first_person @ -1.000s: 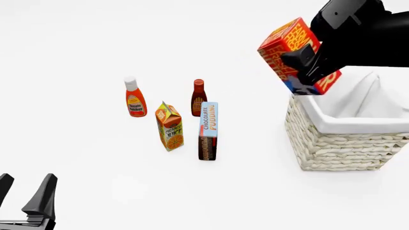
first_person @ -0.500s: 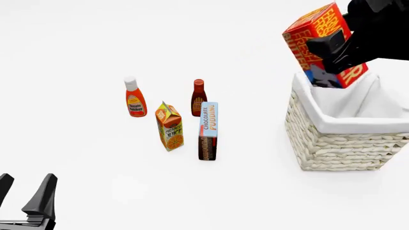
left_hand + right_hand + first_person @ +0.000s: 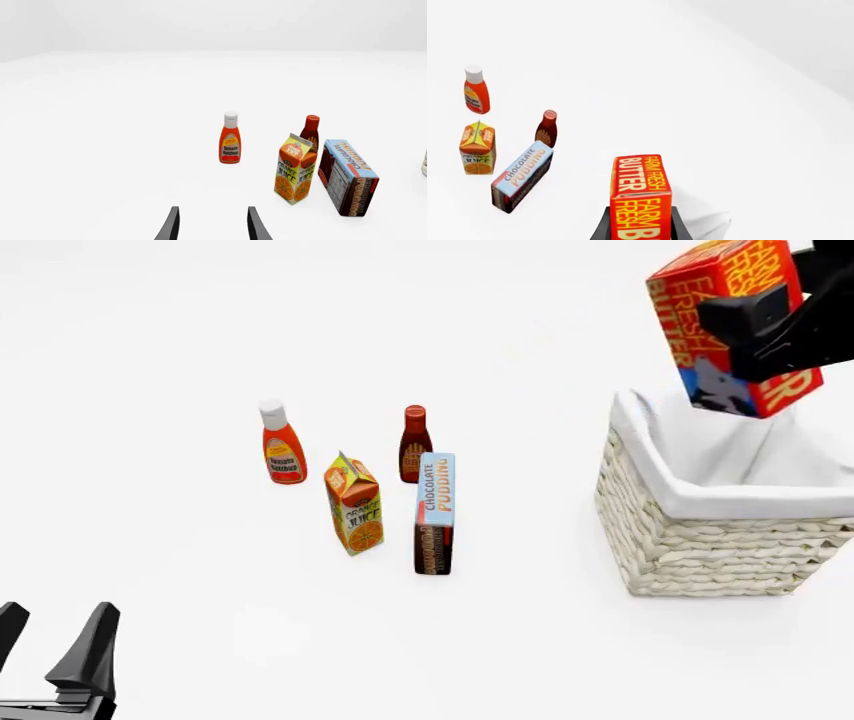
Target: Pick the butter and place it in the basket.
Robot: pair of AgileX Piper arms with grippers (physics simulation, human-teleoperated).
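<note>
The right gripper (image 3: 763, 332) was clamped on the butter (image 3: 727, 325), tilted in the air above the basket (image 3: 707, 540). The left gripper (image 3: 54, 655) sat with jaws apart.

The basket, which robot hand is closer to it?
Right. The right gripper holds the butter in the air just above the basket. The left gripper sits open far away, at the table's near left corner.

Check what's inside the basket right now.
Only white cloth lining shows inside the basket; the butter hangs above it in the right end effector, not yet in. The basket floor is hidden by the near wall.
</note>
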